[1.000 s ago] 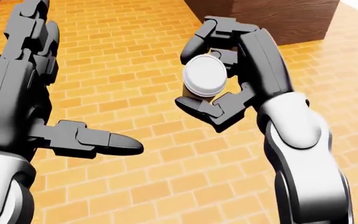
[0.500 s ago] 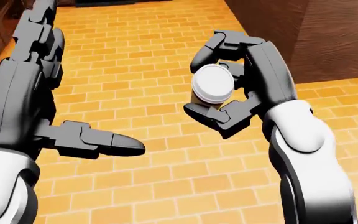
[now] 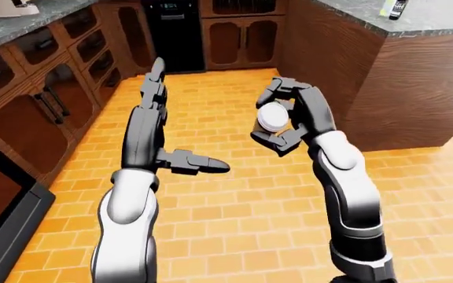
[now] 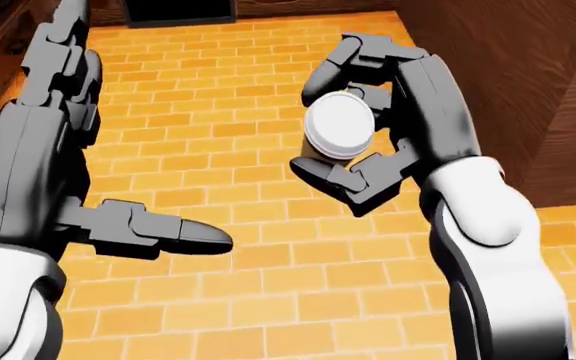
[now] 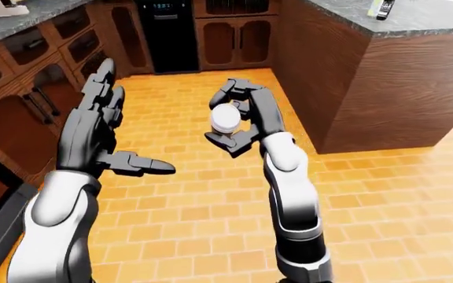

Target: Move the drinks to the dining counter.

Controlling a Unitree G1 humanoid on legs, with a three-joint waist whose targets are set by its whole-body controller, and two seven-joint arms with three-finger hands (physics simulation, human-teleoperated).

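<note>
My right hand [image 4: 353,112] is shut on a drink cup with a white lid [image 4: 339,126], held up over the orange brick floor at the middle of the head view; the same cup [image 3: 273,117] shows in the left-eye view. My left hand [image 4: 63,127] is open and empty, fingers pointing up and thumb sticking out to the right. A wood-sided counter with a grey stone top [image 3: 415,20] stands at the right of the left-eye view, with a bottle and a dark item [image 3: 392,8] on its top.
Wooden cabinets [image 3: 45,100] line the left side under a grey counter. A black oven [image 3: 175,32] and more cabinet doors [image 3: 242,38] stand at the top. The brick floor [image 3: 234,224] stretches between them and the counter's wooden wall [image 3: 415,94].
The whole picture has shifted as the camera turned: the wooden counter wall has grown at the right and the cabinets have come in at the top. The cup stays in my right hand.
</note>
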